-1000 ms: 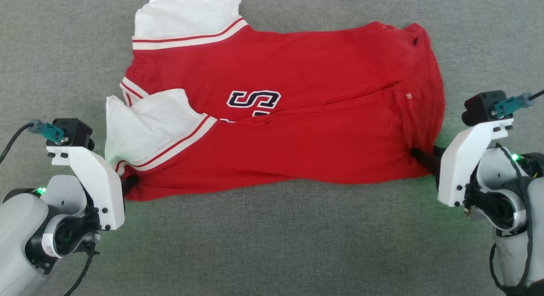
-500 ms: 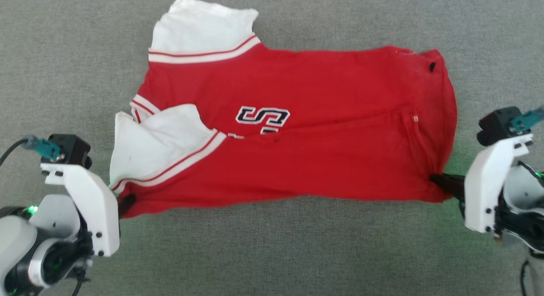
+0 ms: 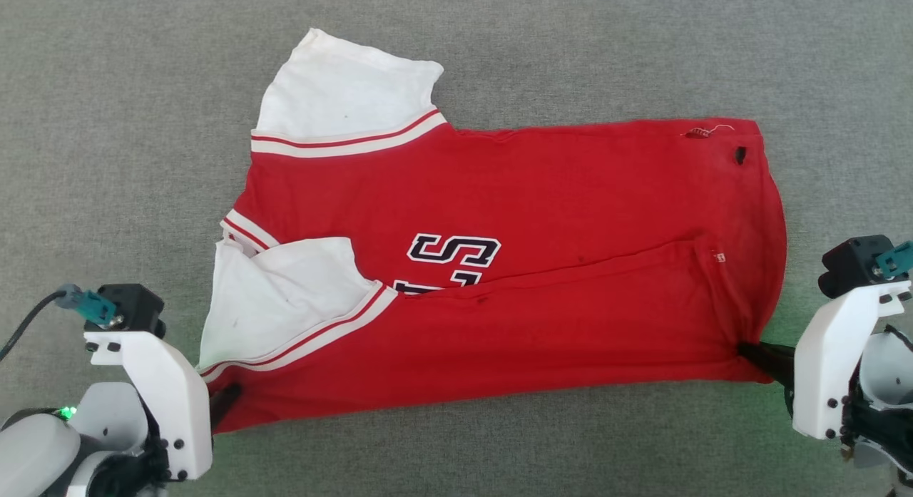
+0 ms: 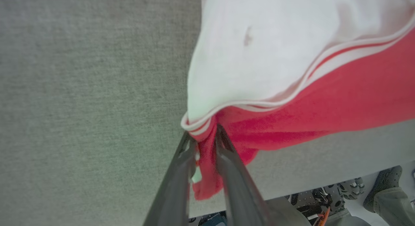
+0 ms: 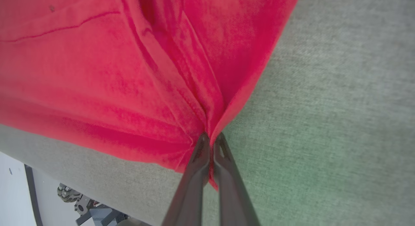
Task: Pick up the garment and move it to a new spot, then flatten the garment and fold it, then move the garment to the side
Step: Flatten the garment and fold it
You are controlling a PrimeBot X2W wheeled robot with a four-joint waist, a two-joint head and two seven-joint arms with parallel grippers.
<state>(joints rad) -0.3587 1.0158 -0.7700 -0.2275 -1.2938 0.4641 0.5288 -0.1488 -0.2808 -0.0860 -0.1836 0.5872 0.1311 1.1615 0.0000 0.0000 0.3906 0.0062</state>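
Head view: the garment (image 3: 570,219) lies spread across the grey bench (image 3: 456,454). It is folded lengthwise, with the white sleeves at the left, the hem at the right, and an "S" of the lettering showing. The left gripper (image 3: 227,401) is at the near left corner. In the left wrist view its fingers stand slightly apart with red cloth bunched between them; whether they pinch it cannot be told. The right gripper (image 3: 749,353) is clamped together on the near right corner, where folds gather at its tips.
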